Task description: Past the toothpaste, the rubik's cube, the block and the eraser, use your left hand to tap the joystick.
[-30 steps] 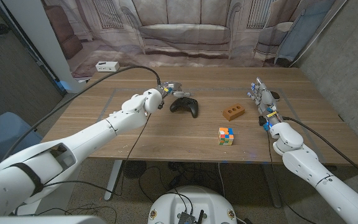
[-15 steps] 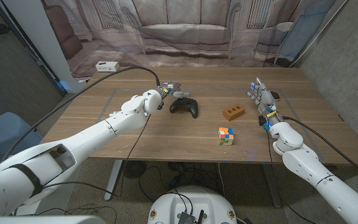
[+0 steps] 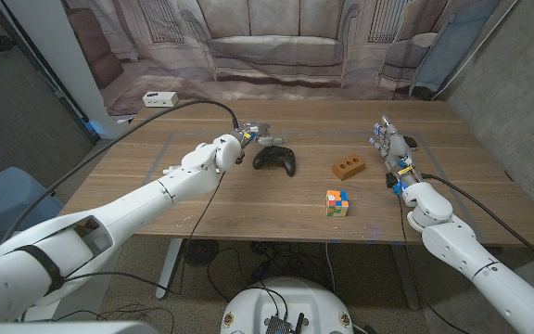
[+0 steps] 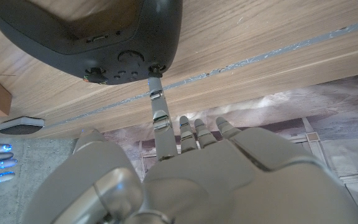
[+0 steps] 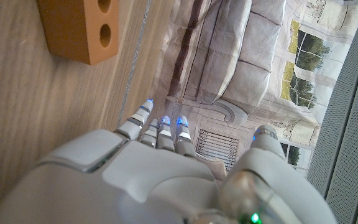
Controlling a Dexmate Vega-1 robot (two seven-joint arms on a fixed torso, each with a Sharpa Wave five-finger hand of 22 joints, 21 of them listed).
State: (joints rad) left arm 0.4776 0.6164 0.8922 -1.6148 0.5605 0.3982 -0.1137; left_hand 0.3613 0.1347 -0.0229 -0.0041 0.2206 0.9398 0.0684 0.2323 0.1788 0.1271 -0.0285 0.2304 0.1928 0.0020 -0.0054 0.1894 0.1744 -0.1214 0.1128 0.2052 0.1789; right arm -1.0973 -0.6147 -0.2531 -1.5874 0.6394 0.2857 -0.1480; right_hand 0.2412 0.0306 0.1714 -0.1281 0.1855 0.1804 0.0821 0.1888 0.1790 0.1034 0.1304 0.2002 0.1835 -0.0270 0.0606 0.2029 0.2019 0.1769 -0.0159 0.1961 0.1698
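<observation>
Surface: wooden table (image 3: 202, 199), printed sofa backdrop behind it.
Rubik's cube (image 3: 337, 202): nearest the front edge, right of centre.
Right hand (image 3: 390, 147): at the right side, fingers straight and together, holding nothing.
Block (image 3: 348, 168): orange, three holes, just beyond the cube.
Joystick (image 3: 275, 160): black controller, mid-table, left of the block.
Left hand (image 3: 246, 136): one finger (image 4: 157, 106) extended to the joystick's edge, others loosely extended, nothing held.
Eraser (image 3: 409, 143): dark, just beyond the right hand.

wooden table (image 3: 202, 199), white box (image 3: 159, 98) beyond it, sofa backdrop (image 3: 276, 42)
</observation>
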